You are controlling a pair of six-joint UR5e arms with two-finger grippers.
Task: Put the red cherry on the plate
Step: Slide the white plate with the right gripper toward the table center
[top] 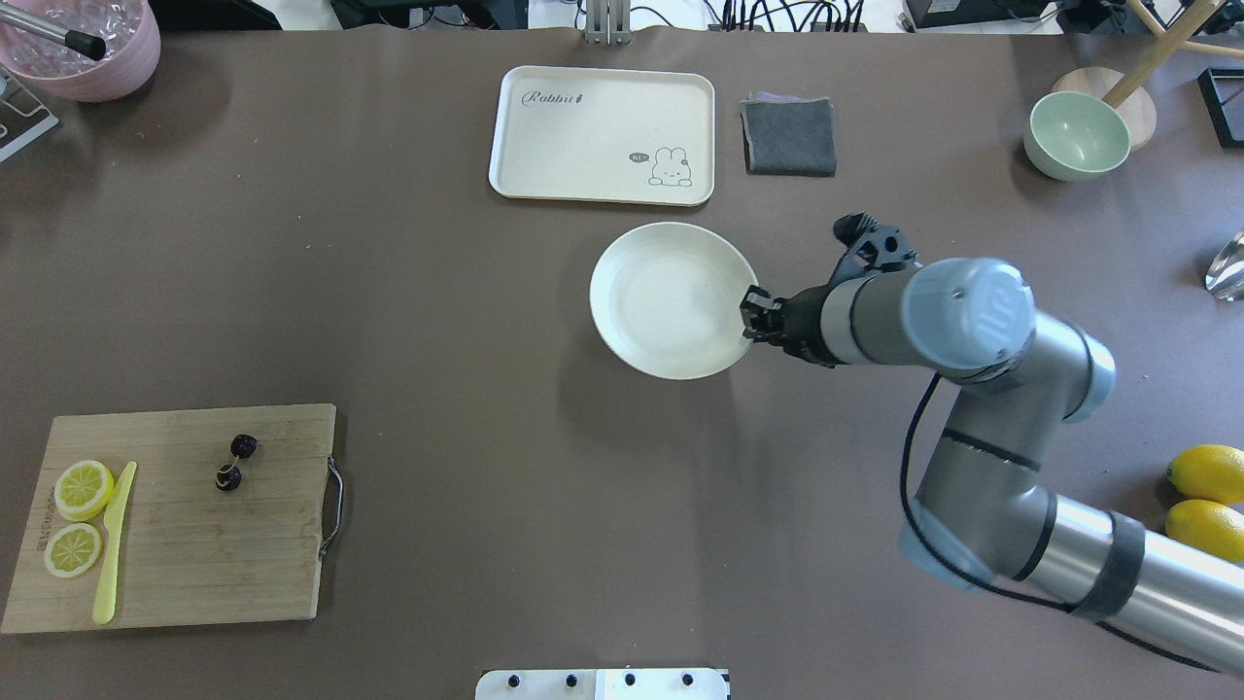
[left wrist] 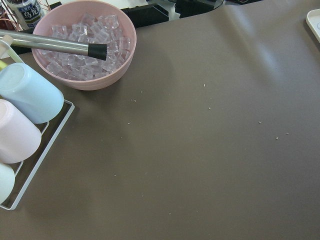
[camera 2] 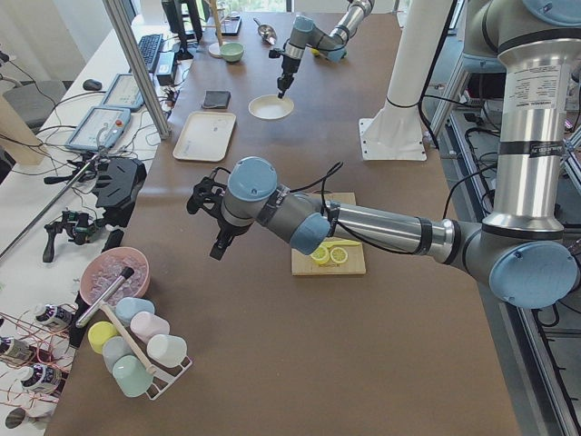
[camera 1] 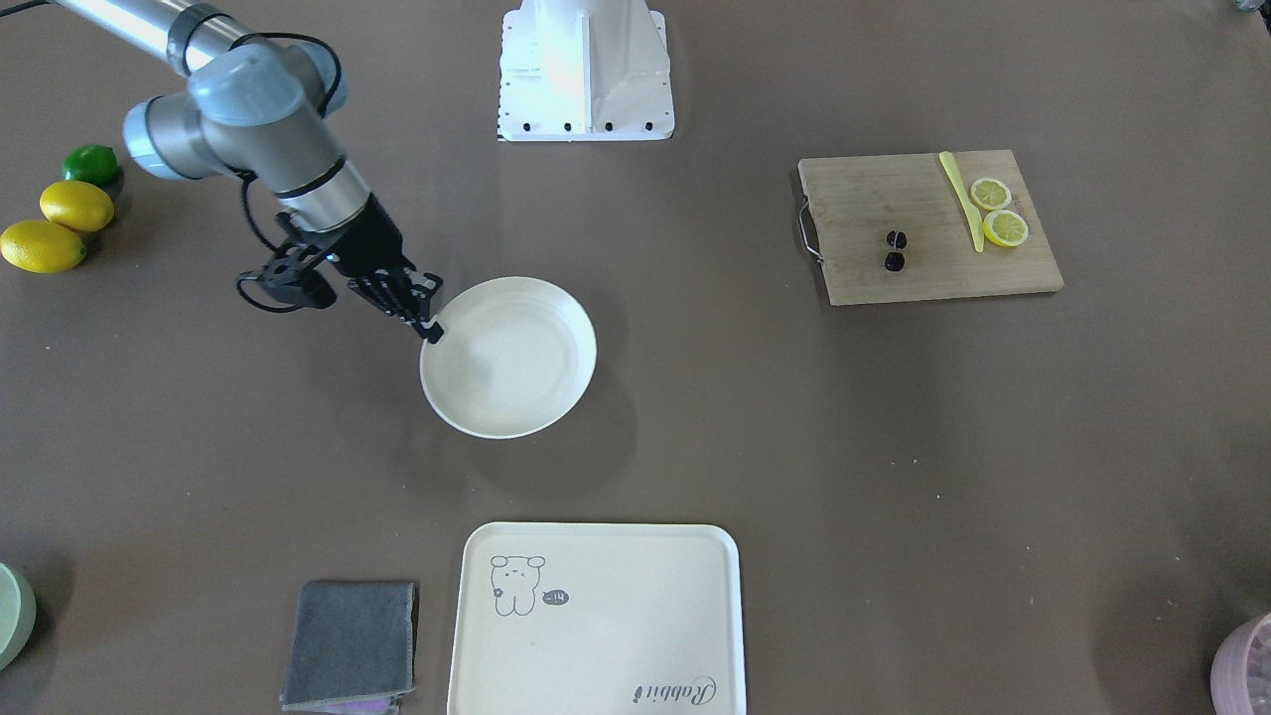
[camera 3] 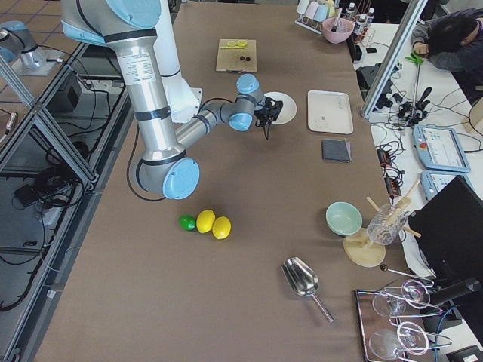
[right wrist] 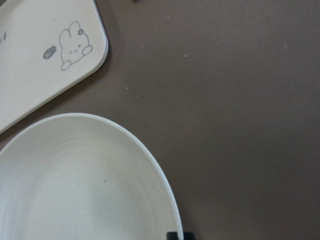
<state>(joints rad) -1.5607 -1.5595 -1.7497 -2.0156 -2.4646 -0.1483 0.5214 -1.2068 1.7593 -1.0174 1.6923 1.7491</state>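
red cherry (top: 243, 446): two tiny dark balls on one thin stem. They lie on the wooden board (top: 194, 544), beside the lemon slices (top: 83, 486). In the overhead view that is at about 8 o'clock from the plate and well apart from it. No claw is near them.
plate (top: 671, 301): round, cream and with nothing in it. It is in the middle of the counter (top: 486, 292), at 6 o'clock from the bunny tray (top: 603, 136) in the same view.
right claw (top: 750, 313): its fingers are squeezed onto the plate's rim at 3 o'clock. They are closed down to that thin edge and hold nothing else.
why that hold: a shallow plate has no handle, so I think the rim is the only part a claw can pinch. The shadow under the plate looks wide, so it may be lifted a bit. I cannot be sure.
left claw (camera 2: 218, 250): only the side view shows it. It hangs over bare counter near the pink bowl (left wrist: 125, 60) of ice. I cannot tell if it is open or closed.
step: the cherry is not yet picked up. The plate seems to be the thing being moved, maybe to bring it nearer the board.
watch out: a plate held by one edge can tip or slip.
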